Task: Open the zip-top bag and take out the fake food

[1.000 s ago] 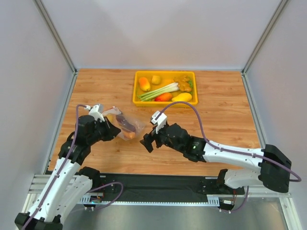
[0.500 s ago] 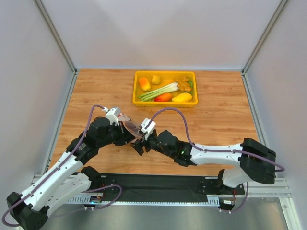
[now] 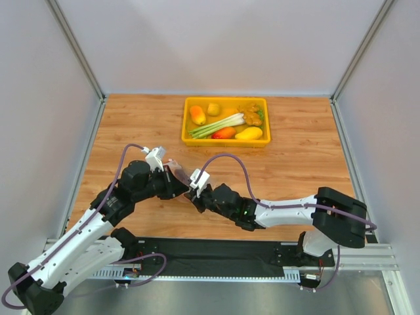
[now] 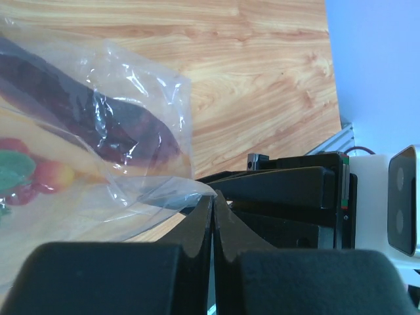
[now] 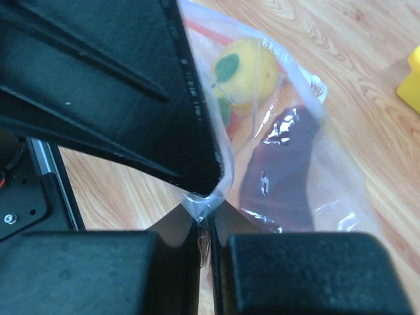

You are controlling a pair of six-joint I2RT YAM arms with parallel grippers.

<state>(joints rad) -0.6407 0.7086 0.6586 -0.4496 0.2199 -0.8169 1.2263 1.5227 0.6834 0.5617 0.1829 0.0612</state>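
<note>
Right wrist: right gripper (image 5: 205, 218) pinching zip-top bag (image 5: 321, 197) film; left gripper (image 4: 213, 205) likewise; dark purple eggplant long axis pointing away.

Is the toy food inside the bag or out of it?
Inside. The dark purple eggplant and yellow fruit show through the clear zip-top bag, whose edge the left gripper and right gripper both pinch.

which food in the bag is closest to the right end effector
The dark purple eggplant, beside the right end effector; the round yellow fruit sits farther off.
</note>
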